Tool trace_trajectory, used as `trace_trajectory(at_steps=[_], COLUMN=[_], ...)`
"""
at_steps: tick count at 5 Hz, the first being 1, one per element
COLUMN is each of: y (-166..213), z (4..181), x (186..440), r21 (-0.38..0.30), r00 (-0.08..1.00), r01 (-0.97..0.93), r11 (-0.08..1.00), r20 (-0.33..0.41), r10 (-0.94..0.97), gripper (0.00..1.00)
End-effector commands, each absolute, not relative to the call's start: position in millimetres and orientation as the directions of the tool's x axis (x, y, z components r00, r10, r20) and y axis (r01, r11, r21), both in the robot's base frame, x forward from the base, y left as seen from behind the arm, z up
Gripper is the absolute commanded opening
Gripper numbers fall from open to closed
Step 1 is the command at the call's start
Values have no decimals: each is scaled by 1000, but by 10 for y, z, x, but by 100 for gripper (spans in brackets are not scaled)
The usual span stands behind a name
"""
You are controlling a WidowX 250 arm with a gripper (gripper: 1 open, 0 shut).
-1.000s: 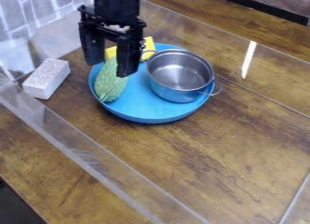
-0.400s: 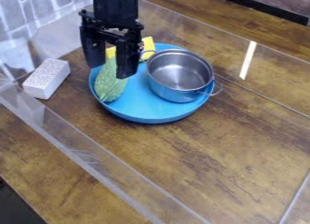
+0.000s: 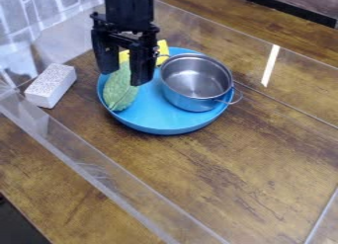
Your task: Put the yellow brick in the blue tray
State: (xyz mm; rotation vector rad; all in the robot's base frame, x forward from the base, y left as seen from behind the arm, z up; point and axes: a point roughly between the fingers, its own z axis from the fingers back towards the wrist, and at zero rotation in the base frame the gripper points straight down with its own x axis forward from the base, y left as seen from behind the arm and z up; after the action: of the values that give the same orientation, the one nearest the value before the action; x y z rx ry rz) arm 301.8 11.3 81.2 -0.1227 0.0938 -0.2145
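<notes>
On the left of the desk (image 3: pixel 251 179) lies a grey block (image 3: pixel 50 84), well apart from the rest. Next comes the gripper (image 3: pixel 119 70), pointing down with its jaws wide apart and nothing between them. It hangs over a green vegetable (image 3: pixel 121 90) at the left edge of the tray (image 3: pixel 152 120). The brick (image 3: pixel 158 52) shows only as a yellow corner behind the gripper, at the tray's far rim; whether it rests on the tray I cannot tell. It looks small, light and stiff, so I would take it by two flat opposite sides. To the right, a pot (image 3: pixel 197 82) stands on the tray. Compared with a second ago, almost nothing has changed.
</notes>
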Motion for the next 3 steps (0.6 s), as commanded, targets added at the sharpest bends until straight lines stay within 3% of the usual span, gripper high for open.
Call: trace_trajectory(at_steps=[1,3], y=[213,237], z=[941,899], x=[3124,3156], r21=[-119,-135], r00=[981,980], r01=[189,194], r11=[975,972], r20=[-21,-15], r10=[-193,-198], gripper=[100,100])
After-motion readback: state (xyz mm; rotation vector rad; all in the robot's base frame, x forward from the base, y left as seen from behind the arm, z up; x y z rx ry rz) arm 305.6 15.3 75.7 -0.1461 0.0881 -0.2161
